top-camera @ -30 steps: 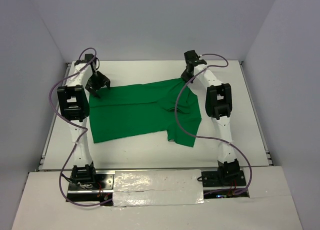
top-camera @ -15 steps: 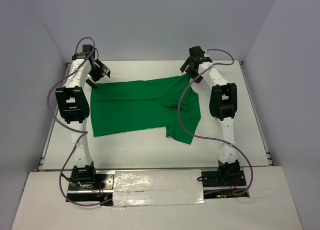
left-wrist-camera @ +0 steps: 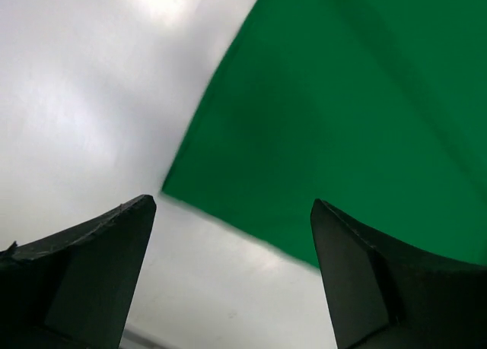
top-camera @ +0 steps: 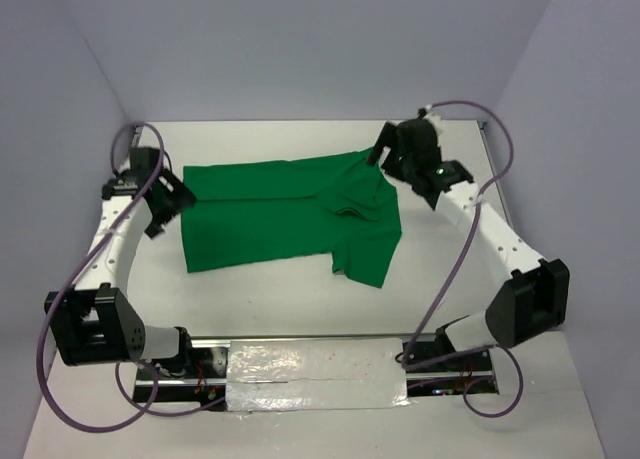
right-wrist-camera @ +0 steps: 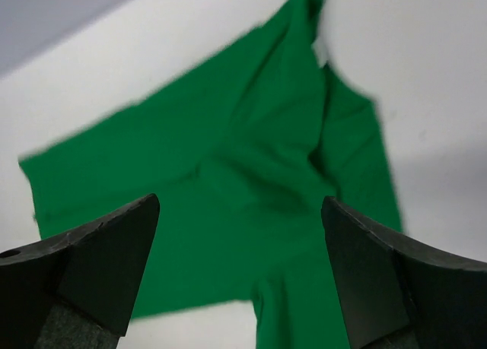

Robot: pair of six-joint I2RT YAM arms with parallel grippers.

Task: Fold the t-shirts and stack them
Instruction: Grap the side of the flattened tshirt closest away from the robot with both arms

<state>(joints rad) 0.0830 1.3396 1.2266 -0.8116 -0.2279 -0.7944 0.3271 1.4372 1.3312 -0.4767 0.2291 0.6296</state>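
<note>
The t-shirt (top-camera: 285,214) is bright green and lies spread on the white table (top-camera: 300,294), folded lengthwise, with a sleeve (top-camera: 365,254) reaching toward the near right. My left gripper (top-camera: 168,201) hangs open just off the shirt's left edge. In the left wrist view the left gripper (left-wrist-camera: 232,203) has bare table between its fingers, and the shirt's corner (left-wrist-camera: 342,121) lies just beyond. My right gripper (top-camera: 392,159) is open above the shirt's far right corner. In the right wrist view the right gripper (right-wrist-camera: 240,203) holds nothing, and the t-shirt (right-wrist-camera: 251,174) lies well below it.
Grey walls (top-camera: 90,69) close in the table on three sides. A silver taped strip (top-camera: 315,374) runs along the near edge between the arm bases. Purple cables (top-camera: 470,249) loop off both arms. Bare table (top-camera: 300,139) lies beyond the shirt.
The right gripper opened, let go of the shirt's far edge and lifted away to the right. The left gripper drew back down the shirt's left side. Both arms swung outward.
</note>
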